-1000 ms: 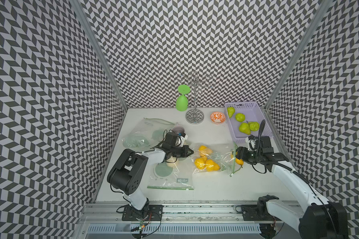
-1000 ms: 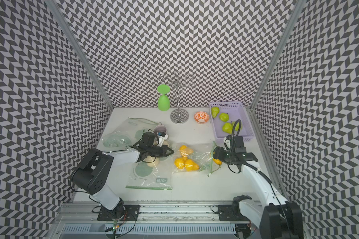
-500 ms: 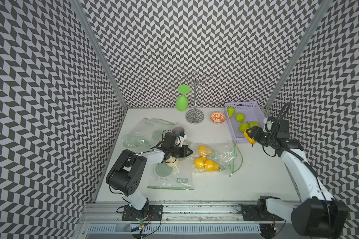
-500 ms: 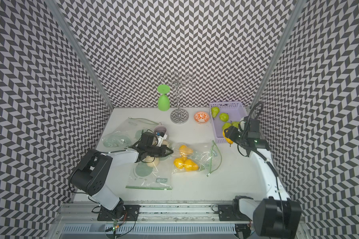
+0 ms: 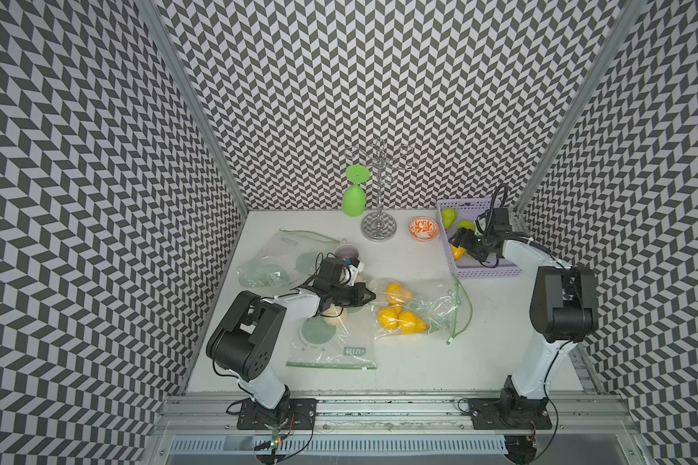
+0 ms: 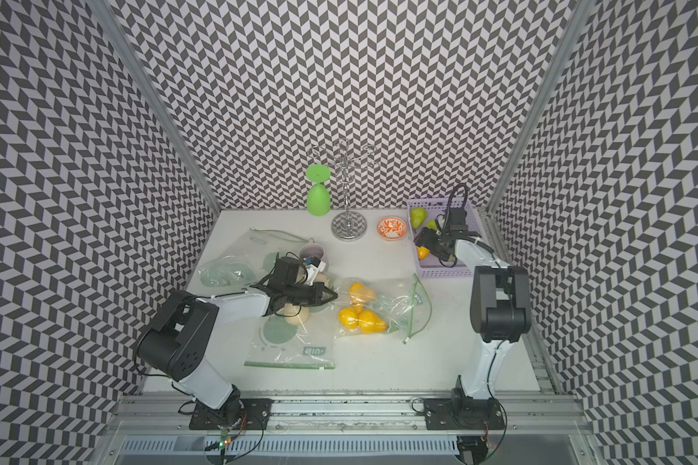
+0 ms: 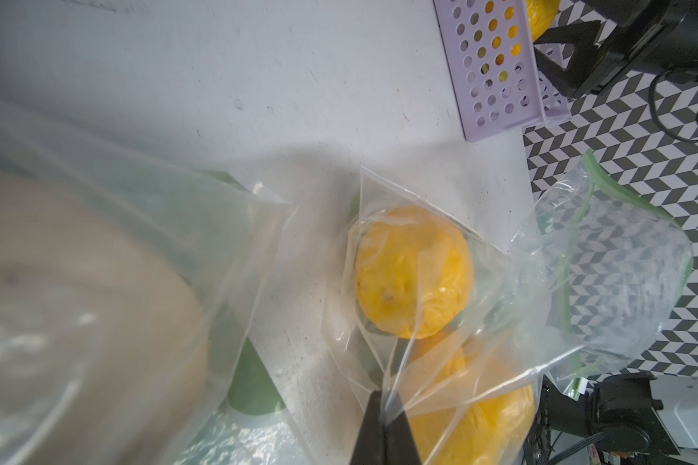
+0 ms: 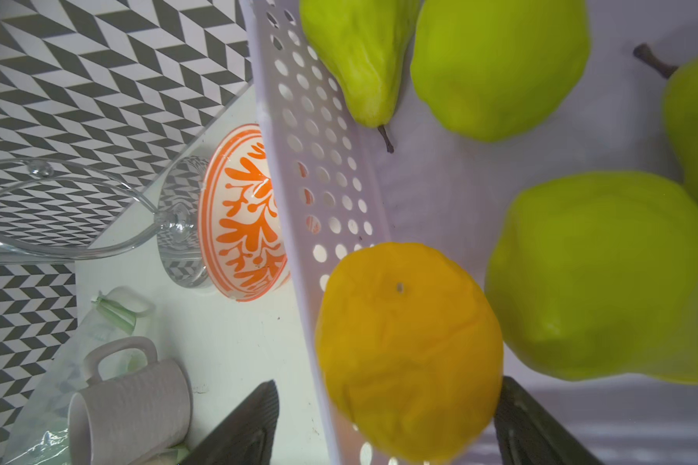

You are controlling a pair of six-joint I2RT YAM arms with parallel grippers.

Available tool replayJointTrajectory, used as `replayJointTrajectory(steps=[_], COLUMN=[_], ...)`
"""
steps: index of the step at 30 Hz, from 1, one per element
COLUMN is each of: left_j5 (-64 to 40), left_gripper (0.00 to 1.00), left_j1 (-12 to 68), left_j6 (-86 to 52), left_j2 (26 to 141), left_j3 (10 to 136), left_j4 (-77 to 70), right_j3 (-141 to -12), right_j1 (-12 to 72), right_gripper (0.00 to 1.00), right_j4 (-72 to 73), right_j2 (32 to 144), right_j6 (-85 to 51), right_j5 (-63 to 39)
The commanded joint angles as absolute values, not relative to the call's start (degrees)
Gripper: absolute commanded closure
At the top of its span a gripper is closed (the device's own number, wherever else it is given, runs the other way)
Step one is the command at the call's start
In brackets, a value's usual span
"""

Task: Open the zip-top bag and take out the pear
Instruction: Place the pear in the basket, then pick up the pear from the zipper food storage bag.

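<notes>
Right claw (image 8: pixel 387 380) is hanging spread around the yellow pear (image 8: pixel 408 346) sitting inside the lavender basket (image 8: pixel 331 169) by its wall, so lifting straight up is looking safest, while left claw (image 7: pixel 383 406) is pinching the zip-top bag (image 5: pixel 432 306) corner.

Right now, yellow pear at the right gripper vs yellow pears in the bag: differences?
Basket pear: bare, inside the purple basket, between the right gripper's open jaws. Bagged pears: wrapped in the zip-top bag on the table. Basket pear sits single beside green pears; bagged pears are clustered, all yellow. Shared: yellow skin.
</notes>
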State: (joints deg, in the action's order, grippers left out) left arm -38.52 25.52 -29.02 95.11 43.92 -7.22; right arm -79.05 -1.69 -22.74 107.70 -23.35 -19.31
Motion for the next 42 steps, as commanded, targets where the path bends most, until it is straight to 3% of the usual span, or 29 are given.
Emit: replayJointTrajectory(steps=[1,7,8,13,16,21,27,28,31,35,38,40,42], left_j5=[-39.44,-39.48,-39.49,-39.31,-39.12,-38.85,-39.64,-39.64,-38.64,-37.65,-37.53,-37.49,-37.01], left_gripper=[1.00,1.00,1.00,1.00,1.00,1.00,0.99,0.95,0.70,0.57,0.59,0.72,0.75], left_j1=[26.08,26.04,26.06,26.30,26.44,27.05,26.76,26.27,25.55,25.81,27.98,30.79,34.61], left_j6=[-28.30,-28.30,-28.32,-28.45,-28.43,-28.30,-28.78,-29.32,-29.35,-29.19,-29.00,-29.79,-31.01], left_j2=[93.27,93.65,93.71,93.81,94.02,94.31,94.12,93.24,88.57,82.43,78.51,76.96,76.50], left_j3=[43.72,44.00,43.98,43.94,43.86,43.95,44.85,45.15,46.99,49.40,49.62,48.80,47.12], left_j4=[-7.21,-7.21,-7.25,-7.43,-7.47,-7.41,-8.03,-7.91,-4.82,-0.13,2.37,3.12,2.11], right_j3=[-77.74,-58.83,-55.59,-40.98,-34.98,-28.83,-24.80,-24.63,-23.58,-22.85,-22.25,-22.15,-21.90], right_j1=[-2.21,-2.20,-2.26,-1.12,-0.65,1.61,10.81,11.72,12.30,12.22,12.34,12.32,12.39], right_gripper=[0.17,0.20,0.25,0.72,0.82,0.86,0.85,0.85,0.85,0.84,0.84,0.84,0.84], right_j4=[-22.23,-24.08,-24.97,-24.76,-23.30,-19.99,-12.66,-12.68,-12.45,-11.92,-10.57,-10.82,-10.77], right_j2=[99.62,77.35,74.16,57.93,52.66,52.54,55.89,56.53,56.87,57.71,58.01,57.84,57.83], right_j6=[-21.18,-22.10,-22.34,-26.86,-29.12,-29.16,-31.73,-31.64,-30.96,-29.81,-29.82,-29.17,-28.81], right_j5=[-19.67,-22.93,-25.21,-31.57,-34.73,-39.48,-40.90,-40.30,-39.87,-40.04,-41.46,-41.60,-41.79])
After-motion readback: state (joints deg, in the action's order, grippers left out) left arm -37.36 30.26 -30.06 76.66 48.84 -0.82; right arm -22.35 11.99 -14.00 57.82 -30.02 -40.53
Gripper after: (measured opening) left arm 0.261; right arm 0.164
